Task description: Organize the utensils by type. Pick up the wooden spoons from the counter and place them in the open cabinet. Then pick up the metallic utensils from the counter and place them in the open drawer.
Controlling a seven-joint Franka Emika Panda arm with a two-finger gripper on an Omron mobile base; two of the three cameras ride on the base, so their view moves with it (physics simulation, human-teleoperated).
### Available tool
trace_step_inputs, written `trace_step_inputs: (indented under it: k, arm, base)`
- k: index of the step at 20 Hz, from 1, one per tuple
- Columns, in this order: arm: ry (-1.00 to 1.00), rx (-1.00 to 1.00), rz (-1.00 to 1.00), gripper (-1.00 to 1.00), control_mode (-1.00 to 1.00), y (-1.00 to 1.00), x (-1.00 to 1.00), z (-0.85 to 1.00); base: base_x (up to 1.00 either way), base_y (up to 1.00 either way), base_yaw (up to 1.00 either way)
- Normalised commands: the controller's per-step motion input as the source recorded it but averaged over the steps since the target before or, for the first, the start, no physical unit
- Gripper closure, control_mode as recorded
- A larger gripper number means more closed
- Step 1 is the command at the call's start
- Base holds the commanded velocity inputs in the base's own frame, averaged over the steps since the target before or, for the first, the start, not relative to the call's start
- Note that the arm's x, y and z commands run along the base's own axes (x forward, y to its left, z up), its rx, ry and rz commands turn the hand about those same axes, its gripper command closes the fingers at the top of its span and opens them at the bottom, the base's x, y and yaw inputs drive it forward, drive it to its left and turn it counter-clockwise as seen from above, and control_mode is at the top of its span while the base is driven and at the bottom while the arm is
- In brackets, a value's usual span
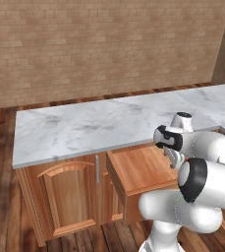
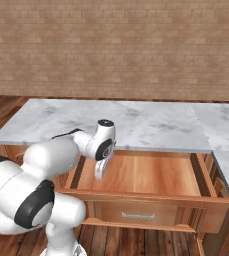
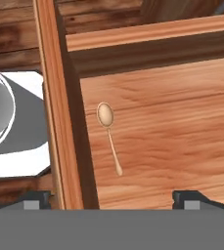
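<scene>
My gripper (image 2: 100,171) hangs open over the left part of the open drawer (image 2: 151,176), with nothing between its fingers. From the hand view the gripper (image 3: 113,199) looks down on the drawer floor (image 3: 172,127), where a small thin pale tan spoon (image 3: 108,134), one of the metallic utensils, lies near the drawer's side wall (image 3: 59,122), bowl pointing away from the fingertips. The white marble counter (image 1: 84,128) runs behind the drawer (image 1: 143,167) and the gripper (image 1: 175,158). The wooden spoons and the open cabinet are out of view.
A panelled lower cabinet door (image 1: 67,197) stands left of the drawer. A brick wall (image 2: 116,45) rises behind the counter (image 2: 151,122). The counter continues to the right around a corner (image 2: 226,120). Wooden floor (image 1: 1,206) lies below.
</scene>
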Motion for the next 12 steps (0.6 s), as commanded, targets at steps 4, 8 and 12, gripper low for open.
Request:
trace_step_inputs:
  k: [4, 8, 12]
  arm:
    - [-0.04, 0.00, -0.18, -1.00, -1.00, 0.04, -0.17, 0.62]
    - [-0.09, 0.01, -0.23, -1.00, -1.00, 0.12, -0.25, 0.56]
    - [-0.01, 0.04, -0.27, -1.00, -1.00, 0.16, -0.14, 0.57]
  base:
    - [0.00, 0.00, 0.00]
    - [0.00, 0.00, 0.00]
    - [0.00, 0.00, 0.00]
